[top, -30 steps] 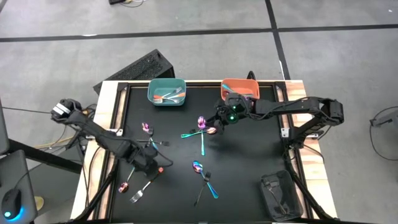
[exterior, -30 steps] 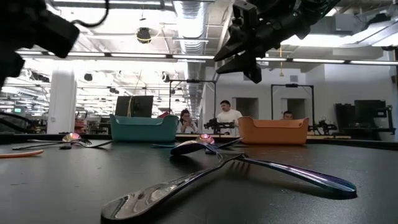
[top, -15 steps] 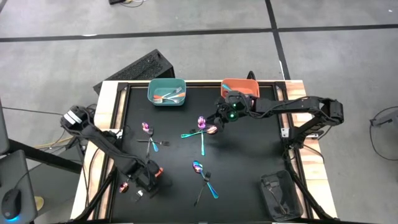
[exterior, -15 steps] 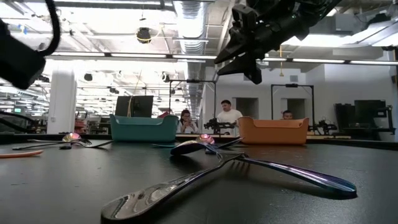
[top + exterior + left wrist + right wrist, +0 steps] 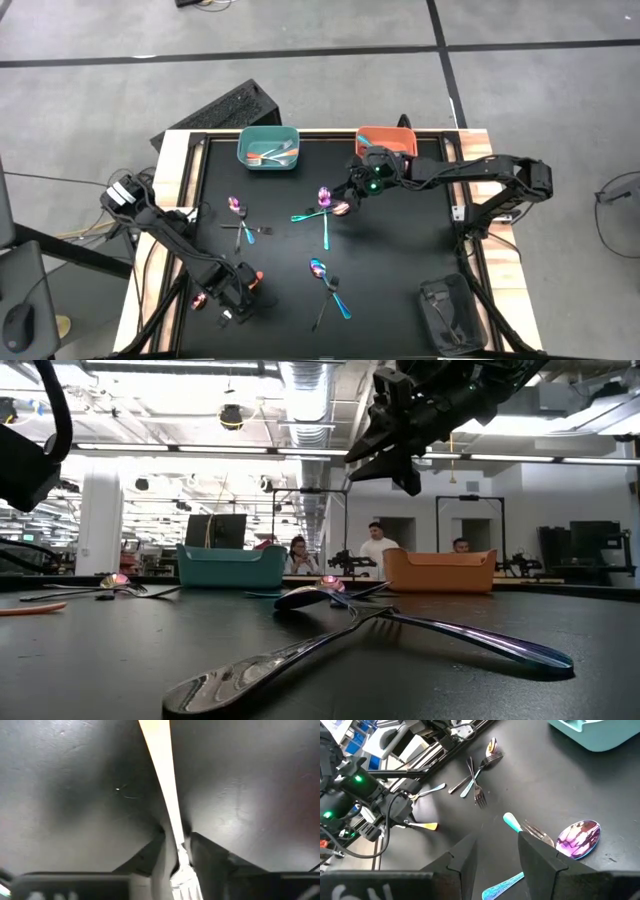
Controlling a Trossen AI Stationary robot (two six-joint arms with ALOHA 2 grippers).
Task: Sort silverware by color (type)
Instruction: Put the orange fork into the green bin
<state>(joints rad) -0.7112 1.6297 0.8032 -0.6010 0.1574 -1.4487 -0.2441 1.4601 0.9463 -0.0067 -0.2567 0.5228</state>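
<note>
Basically the left gripper is closing around the orange-handled fork at its neck: thin, stiff, light, probably slippery flat on the table. Right gripper hangs spread and empty above the iridescent spoon.

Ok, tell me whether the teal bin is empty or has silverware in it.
Not empty. The high view shows the teal bin at the table's far edge with a few pieces of silverware lying inside; an exact count is unclear.
</note>
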